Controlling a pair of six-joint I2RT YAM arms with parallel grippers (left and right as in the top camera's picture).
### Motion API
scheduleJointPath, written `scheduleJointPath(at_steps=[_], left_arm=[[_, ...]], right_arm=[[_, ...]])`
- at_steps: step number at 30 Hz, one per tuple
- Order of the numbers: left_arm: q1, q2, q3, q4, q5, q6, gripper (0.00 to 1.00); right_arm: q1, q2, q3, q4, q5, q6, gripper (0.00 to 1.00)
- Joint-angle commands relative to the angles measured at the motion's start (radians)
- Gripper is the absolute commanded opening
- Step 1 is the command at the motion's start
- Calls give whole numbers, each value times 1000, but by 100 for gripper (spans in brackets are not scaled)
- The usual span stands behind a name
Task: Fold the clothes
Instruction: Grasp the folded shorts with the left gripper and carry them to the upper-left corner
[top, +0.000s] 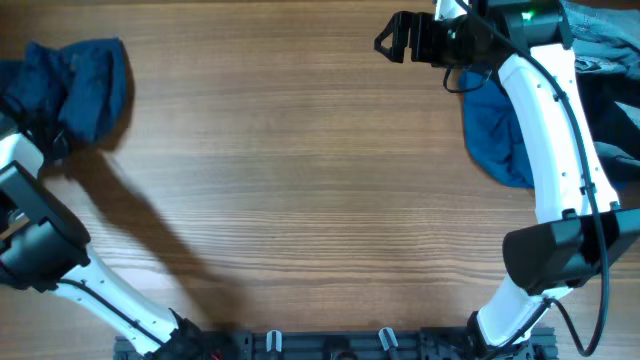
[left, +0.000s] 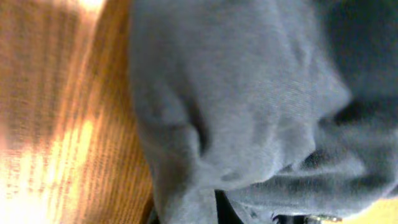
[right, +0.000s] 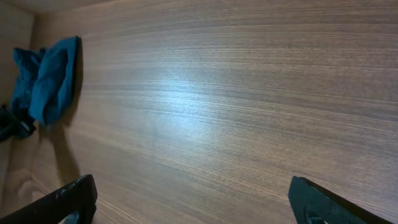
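Wood-grain desk (top: 300, 200) all round, pale streaks of light on it. So, the right pincer (top: 388, 40) is held out over the wood with its fingers (right: 68, 199) spread wide and nothing caught between them, so it's clearly released. A blue garment (top: 495, 130) is laid out just behind it, partly covered by the white arm (top: 545, 110). A heap of grey-blue clothes (top: 600, 45) is piled further back still, at the desk's corner. Well ahead of that pincer, right across the desk, a crumpled dark blue garment (top: 85, 75) can be seen. The left pincer (top: 52, 135) is pushed up against this one at its near edge. The left wrist view is filled with bunched cloth and the tips are hidden, but the left pincer's clenched on the cloth tbh.
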Motion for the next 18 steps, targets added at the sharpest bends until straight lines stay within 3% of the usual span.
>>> scheduleJointPath(at_steps=[1,11,16,17,18], left_arm=[[-54,14,-6,11,-5,118,4],[-167,14,-6,10,-19,377,4],[-164,14,-6,19,-58,375,4],[-164,14,-6,26,-58,375,8],[-164,14,-6,31,-58,375,22]], right_arm=[[0,18,-10,6,-8,-17,100],[0,18,-10,35,-6,-20,99],[0,18,-10,37,-4,-20,100],[0,18,-10,37,-4,-20,100],[0,18,-10,37,-4,-20,100]])
